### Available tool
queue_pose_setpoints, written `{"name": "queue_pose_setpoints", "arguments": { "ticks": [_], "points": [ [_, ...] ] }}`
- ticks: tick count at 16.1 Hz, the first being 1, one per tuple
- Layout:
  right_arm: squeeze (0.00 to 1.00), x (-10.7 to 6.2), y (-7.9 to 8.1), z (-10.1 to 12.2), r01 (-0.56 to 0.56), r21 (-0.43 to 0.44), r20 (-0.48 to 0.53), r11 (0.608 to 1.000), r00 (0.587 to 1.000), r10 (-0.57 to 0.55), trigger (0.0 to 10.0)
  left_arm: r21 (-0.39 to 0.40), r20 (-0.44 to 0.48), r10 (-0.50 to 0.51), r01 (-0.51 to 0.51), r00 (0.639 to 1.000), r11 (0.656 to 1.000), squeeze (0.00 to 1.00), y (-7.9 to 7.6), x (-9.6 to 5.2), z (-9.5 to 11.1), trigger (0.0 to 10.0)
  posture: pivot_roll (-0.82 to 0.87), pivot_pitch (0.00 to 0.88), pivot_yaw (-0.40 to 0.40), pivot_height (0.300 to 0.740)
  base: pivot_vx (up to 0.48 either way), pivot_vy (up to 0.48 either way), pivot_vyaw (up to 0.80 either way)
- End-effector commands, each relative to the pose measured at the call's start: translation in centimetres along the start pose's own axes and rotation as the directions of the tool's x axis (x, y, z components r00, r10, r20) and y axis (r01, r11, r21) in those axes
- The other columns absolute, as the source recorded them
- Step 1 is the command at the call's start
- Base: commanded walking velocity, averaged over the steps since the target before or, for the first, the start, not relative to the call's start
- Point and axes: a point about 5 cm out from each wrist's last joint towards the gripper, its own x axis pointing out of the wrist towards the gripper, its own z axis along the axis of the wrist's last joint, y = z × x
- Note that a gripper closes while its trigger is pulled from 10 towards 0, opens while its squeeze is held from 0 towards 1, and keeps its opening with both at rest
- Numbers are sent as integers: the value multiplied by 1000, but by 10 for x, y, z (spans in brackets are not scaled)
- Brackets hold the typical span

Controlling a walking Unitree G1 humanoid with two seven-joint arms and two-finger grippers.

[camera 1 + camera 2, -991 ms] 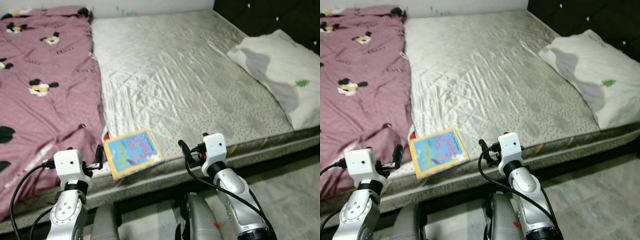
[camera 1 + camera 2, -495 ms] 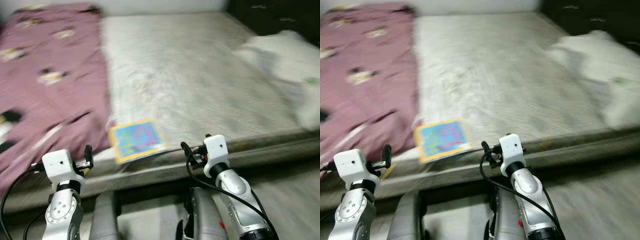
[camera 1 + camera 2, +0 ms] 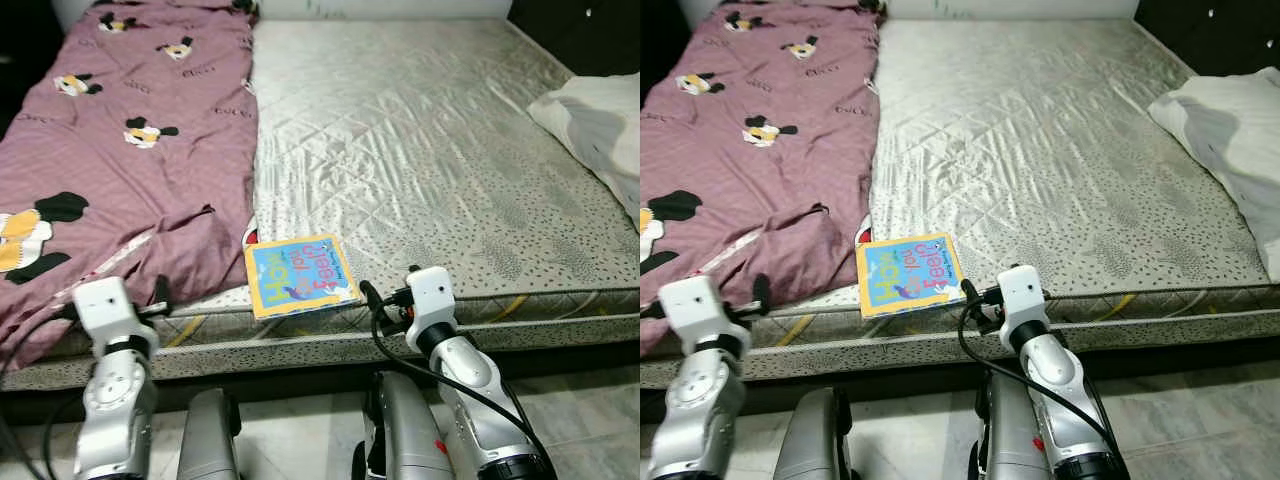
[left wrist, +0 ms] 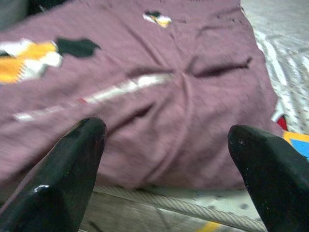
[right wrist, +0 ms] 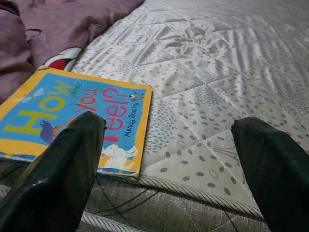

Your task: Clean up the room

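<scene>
Quilted grey mattress (image 3: 430,130) bears a flat, yellow-edged book (image 3: 299,277).

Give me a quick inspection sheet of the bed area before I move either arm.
Surface: bare quilted mattress, grey-white, wrinkled, no sheet on it.
Job's things: picture book lying flat at the mattress's near edge, cover up; purple blanket with a cartoon print spread over the robot's left part of the bed, its edge beside the book.
Clutter: a small red and white thing peeks from under the blanket next to the book; cannot tell what it is.
Grippers: left gripper open, facing the blanket edge; right gripper open, facing the book's right corner. Both empty.
Cables: black cables loop along the right arm.
Surroundings: white pillow at the right; tiled floor below.
</scene>
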Motion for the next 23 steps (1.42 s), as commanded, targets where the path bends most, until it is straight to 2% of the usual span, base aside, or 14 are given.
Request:
{"name": "queue_pose_setpoints", "arguments": {
  "ticks": [1,4,8,11,15,18,20,23],
  "points": [
    [0,-2,-2,-2,15,12,-7,1000,1000,-15,10000,-9,-9,-36,36,999,999,0,-5,-2,-4,10000,-13,105,-23,551,0,0,0],
    [0,-1,-3,-2,13,19,-11,1000,1000,-13,10000,-8,7,-86,86,996,996,0,-17,-6,-2,10000,-10,105,-26,551,0,0,0],
    [0,0,-3,-4,22,25,-23,999,1000,-22,10000,-9,5,-87,87,996,996,0,-17,-5,-4,10000,-7,110,-24,551,0,0,-778],
    [0,0,-3,-3,23,20,-17,1000,1000,-23,10000,-7,12,-44,44,999,999,0,-15,-5,-3,10000,-11,114,-21,551,0,0,-177],
    [0,0,-2,-3,17,23,-16,1000,1000,-17,10000,-35,-11,78,-79,997,996,0,-3,-3,-6,10000,-12,115,-22,551,0,0,0],
    [0,0,-1,-3,5,19,-16,1000,1000,-5,10000,-35,-19,94,-95,995,995,0,-2,-5,-8,10000,-13,117,-23,541,0,0,0],
    [0,0,-1,-3,6,18,-15,1000,1000,-6,10000,-39,-67,79,-82,995,996,0,-3,-1,-14,10000,-13,120,-25,531,0,0,0],
    [0,0,-3,-2,12,7,-15,1000,1000,-12,10000,-54,-84,49,-54,995,997,0,-7,7,-13,10000,-13,120,-25,531,0,0,0]
  ]
}}
